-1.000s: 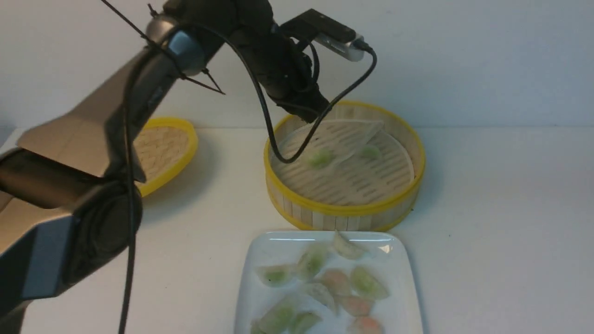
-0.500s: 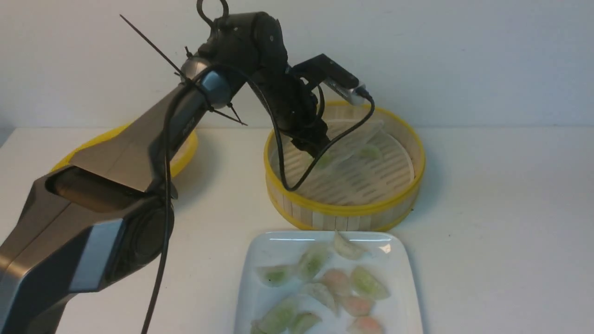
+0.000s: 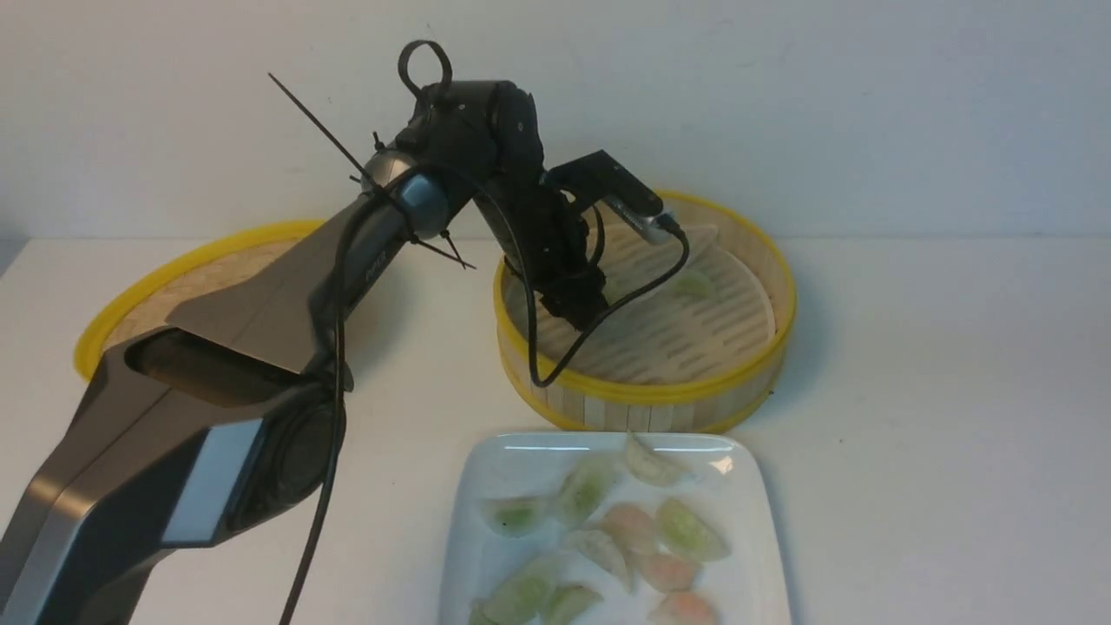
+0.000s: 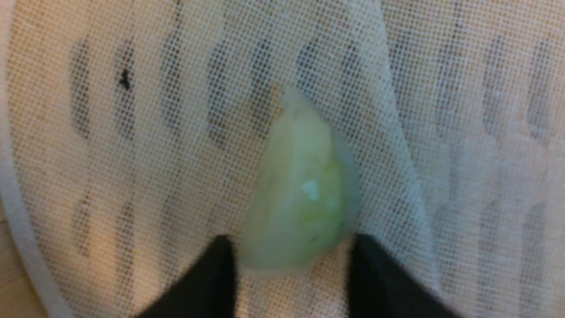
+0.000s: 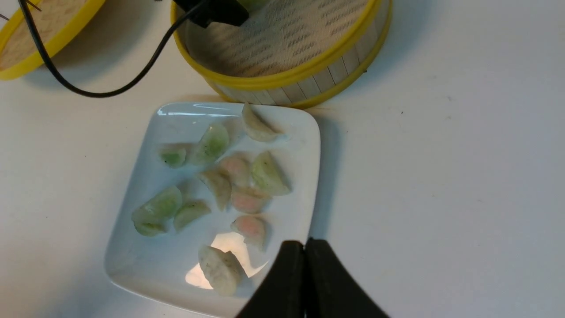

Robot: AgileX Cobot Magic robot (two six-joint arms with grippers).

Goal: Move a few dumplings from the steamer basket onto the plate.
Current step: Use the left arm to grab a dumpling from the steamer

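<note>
The steamer basket [image 3: 644,395] stands mid-table with a pale mesh liner [image 4: 132,132] on its floor. My left gripper [image 3: 580,305] is down inside it and open. In the left wrist view its two black fingers [image 4: 216,276] stand on either side of a green-filled dumpling [image 4: 302,198] lying on the liner. Another green dumpling [image 3: 694,283] lies further right in the basket. The white square plate [image 3: 512,456] sits in front of the basket and holds several dumplings [image 3: 686,528]. My right gripper [image 5: 304,249] is shut and empty, above the table by the plate's edge [image 5: 314,176].
The flat woven lid with a yellow rim [image 3: 165,271] lies left of the basket, partly behind my left arm. A black cable [image 3: 555,347] hangs from the left wrist over the basket's near rim. The liner has a folded flap [image 4: 393,132] beside the dumpling.
My left arm has swung down and lowered its gripper into the basket, onto the left green dumpling. The lid at the left is now more exposed. The plate is unchanged.
</note>
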